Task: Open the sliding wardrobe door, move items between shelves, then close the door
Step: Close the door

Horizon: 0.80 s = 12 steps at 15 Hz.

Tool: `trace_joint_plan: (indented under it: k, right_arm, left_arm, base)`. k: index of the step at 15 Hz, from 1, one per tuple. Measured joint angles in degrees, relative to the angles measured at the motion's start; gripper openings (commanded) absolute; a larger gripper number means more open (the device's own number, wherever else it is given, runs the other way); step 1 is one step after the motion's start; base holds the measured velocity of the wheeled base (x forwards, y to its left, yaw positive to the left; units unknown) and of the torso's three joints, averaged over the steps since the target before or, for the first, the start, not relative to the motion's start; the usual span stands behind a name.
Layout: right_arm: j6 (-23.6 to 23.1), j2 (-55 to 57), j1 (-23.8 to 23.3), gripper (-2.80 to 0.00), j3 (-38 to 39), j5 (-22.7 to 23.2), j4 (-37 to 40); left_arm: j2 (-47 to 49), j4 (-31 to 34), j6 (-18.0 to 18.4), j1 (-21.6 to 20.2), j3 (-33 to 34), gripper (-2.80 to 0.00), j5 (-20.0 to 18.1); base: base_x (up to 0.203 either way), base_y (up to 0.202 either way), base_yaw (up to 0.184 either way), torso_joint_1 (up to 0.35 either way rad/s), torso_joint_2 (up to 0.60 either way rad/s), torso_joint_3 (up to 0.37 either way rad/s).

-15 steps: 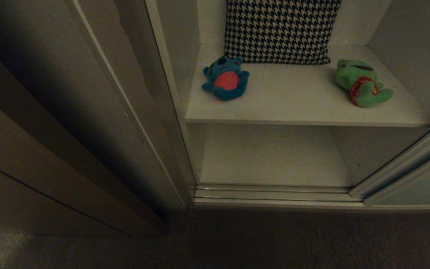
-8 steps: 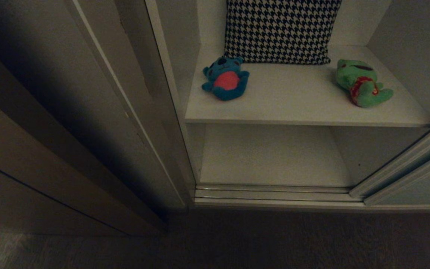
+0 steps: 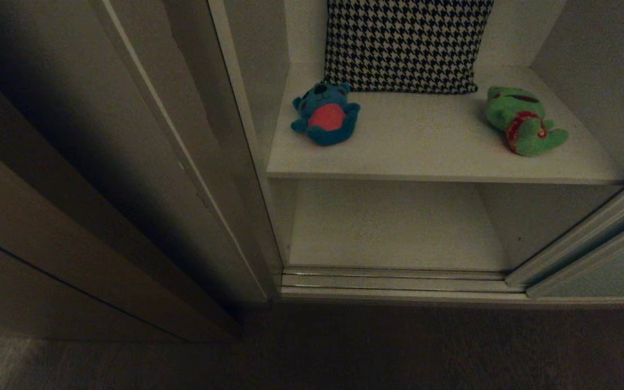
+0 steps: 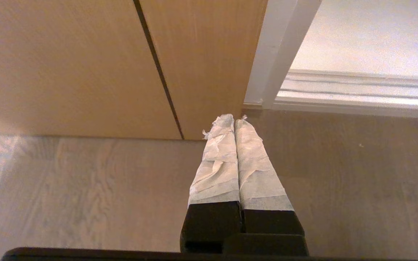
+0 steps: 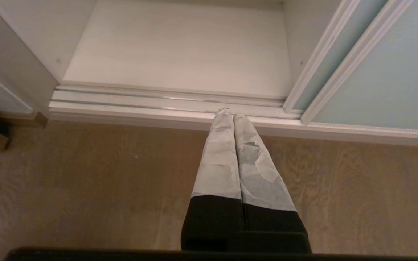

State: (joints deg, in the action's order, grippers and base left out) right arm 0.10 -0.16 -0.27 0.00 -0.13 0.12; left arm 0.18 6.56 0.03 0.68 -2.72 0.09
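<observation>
**Wardrobe open, both toys on the upper shelf, arms idle.**
Head view: scene barely shifted since a second ago, so no transfer has begun; bear (image 3: pixel 325 115) near upper shelf's (image 3: pixel 426 157) left edge, frog (image 3: pixel 523 122) near its right, lower shelf (image 3: pixel 393 233), sliding door (image 3: pixel 604 271) pushed right. Left wrist view: left gripper (image 4: pixel 234 117) closed, empty, above wood floor (image 4: pixel 85 188). Right wrist view: right gripper (image 5: pixel 229 114) closed, empty, before track (image 5: pixel 158 101).

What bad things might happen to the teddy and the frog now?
The green frog lies near the shelf front, so a clumsy grab might knock it off. The blue bear sits close to the side wall, leaving little room for fingers. Both grippers, left gripper and right gripper, are shut and must open first.
</observation>
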Motion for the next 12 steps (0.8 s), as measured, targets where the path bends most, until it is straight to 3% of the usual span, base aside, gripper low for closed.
trace_joint_plan:
  k: [12]
  right_arm:
    - [0.01, 0.00, 0.02, -2.80, 0.00, 0.02, -0.02]
  left_arm:
    - [0.00, 0.02, -0.03, -0.04, -0.02, -2.80, 0.04]
  base:
    - [0.000, -0.194, 0.002, 0.001, 0.00, 0.003]
